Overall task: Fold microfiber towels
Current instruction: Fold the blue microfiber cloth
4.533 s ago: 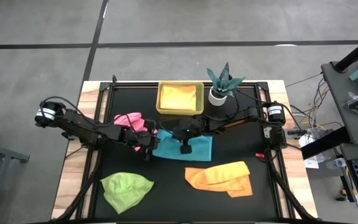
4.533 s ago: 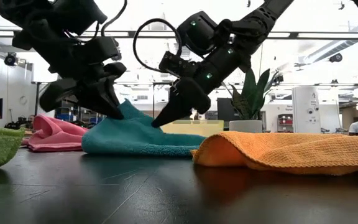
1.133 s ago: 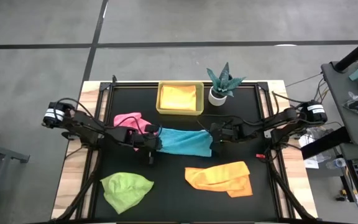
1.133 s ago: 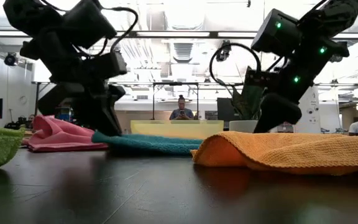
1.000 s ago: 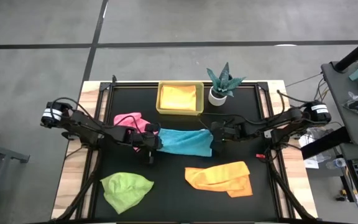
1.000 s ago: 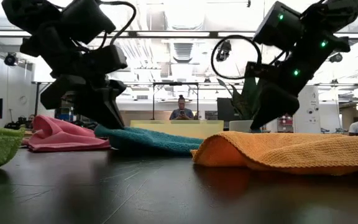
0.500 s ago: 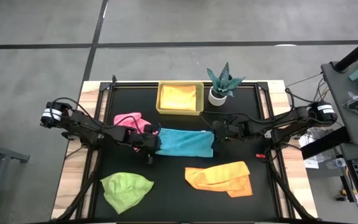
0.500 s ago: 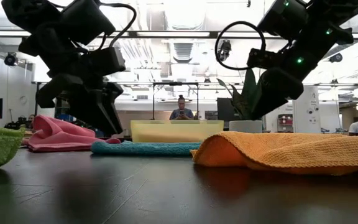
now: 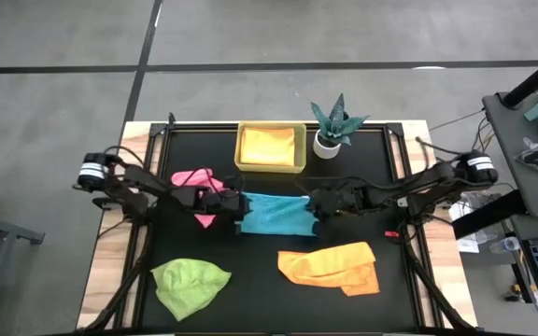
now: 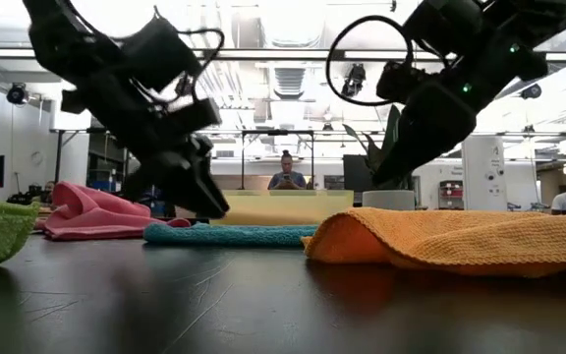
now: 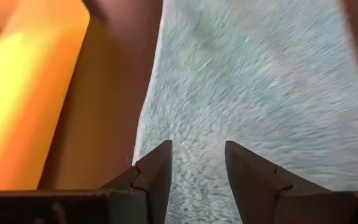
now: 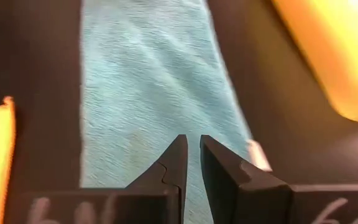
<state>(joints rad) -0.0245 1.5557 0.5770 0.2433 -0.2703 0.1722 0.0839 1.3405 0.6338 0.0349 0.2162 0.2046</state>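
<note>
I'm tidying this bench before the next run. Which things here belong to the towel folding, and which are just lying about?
Part of the job:
turquoise towel
pink towel
lime green towel
orange towel
orange-yellow towel in the tray
yellow plastic tray

Just lying about:
teal spiky plant in its white pot

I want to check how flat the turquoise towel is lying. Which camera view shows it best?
The high view: the turquoise towel shows whole, a flat rectangle between the left gripper and right gripper. The low view gives only its thin front edge. Both wrist views show close-up weave, not its outline.
</note>
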